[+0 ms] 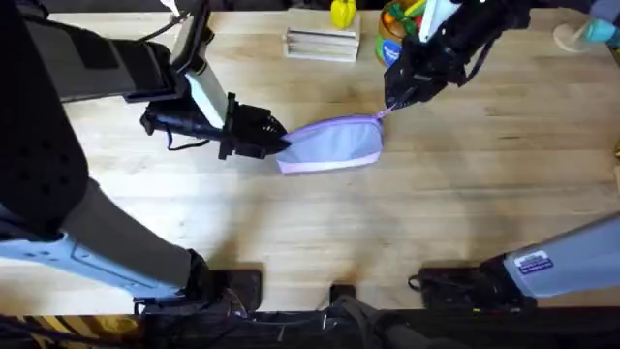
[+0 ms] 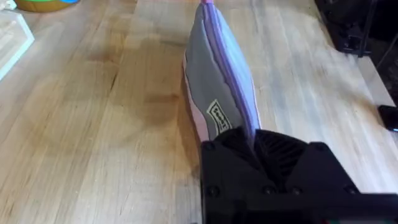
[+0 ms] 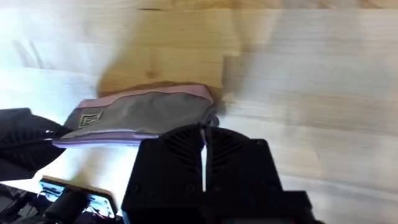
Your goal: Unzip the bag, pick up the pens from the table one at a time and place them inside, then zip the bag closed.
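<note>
The lavender bag (image 1: 334, 145) lies in the middle of the table (image 1: 465, 194), its zipper edge turned toward the far side. My left gripper (image 1: 279, 145) is shut on the bag's left end, and in the left wrist view the bag (image 2: 217, 81) runs away from the black fingers (image 2: 280, 155) clamped on it. At the bag's far right corner, my right gripper (image 1: 389, 105) is pinched shut on the small zipper pull (image 1: 380, 115). The right wrist view has the bag (image 3: 143, 112) just beyond my right gripper (image 3: 204, 134). The pens are out of view.
A pale tray of white sticks (image 1: 322, 44) stands at the back centre. Beside it are a yellow object (image 1: 343, 12) and a colourful bowl (image 1: 392, 34). A light blue item (image 1: 586, 34) lies at the far right corner. Bare wood stretches in front of the bag.
</note>
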Robot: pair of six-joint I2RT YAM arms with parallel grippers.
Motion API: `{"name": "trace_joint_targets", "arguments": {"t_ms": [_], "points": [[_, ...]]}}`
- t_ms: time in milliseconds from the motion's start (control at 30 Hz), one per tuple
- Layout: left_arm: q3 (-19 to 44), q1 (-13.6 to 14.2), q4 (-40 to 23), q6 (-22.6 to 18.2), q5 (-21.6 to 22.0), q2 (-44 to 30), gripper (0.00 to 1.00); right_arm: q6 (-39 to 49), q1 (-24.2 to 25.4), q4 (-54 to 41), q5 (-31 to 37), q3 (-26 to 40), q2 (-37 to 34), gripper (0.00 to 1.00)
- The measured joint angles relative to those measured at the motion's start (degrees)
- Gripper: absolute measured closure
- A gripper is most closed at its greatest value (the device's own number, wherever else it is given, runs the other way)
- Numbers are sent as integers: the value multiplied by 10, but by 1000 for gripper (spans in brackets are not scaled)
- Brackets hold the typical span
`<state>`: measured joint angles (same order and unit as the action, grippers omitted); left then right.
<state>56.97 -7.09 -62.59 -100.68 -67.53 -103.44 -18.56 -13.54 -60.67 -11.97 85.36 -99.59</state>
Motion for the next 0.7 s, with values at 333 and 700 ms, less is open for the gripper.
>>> {"name": "trace_joint_targets", "arguments": {"t_ms": [333, 700], "points": [[0, 0, 0, 0, 0, 0, 959, -105, -2, 29, 80, -66, 0, 967], [0, 2, 0, 0, 5, 0, 959, -216, 1, 126, 101, -202, 1, 967]]}}
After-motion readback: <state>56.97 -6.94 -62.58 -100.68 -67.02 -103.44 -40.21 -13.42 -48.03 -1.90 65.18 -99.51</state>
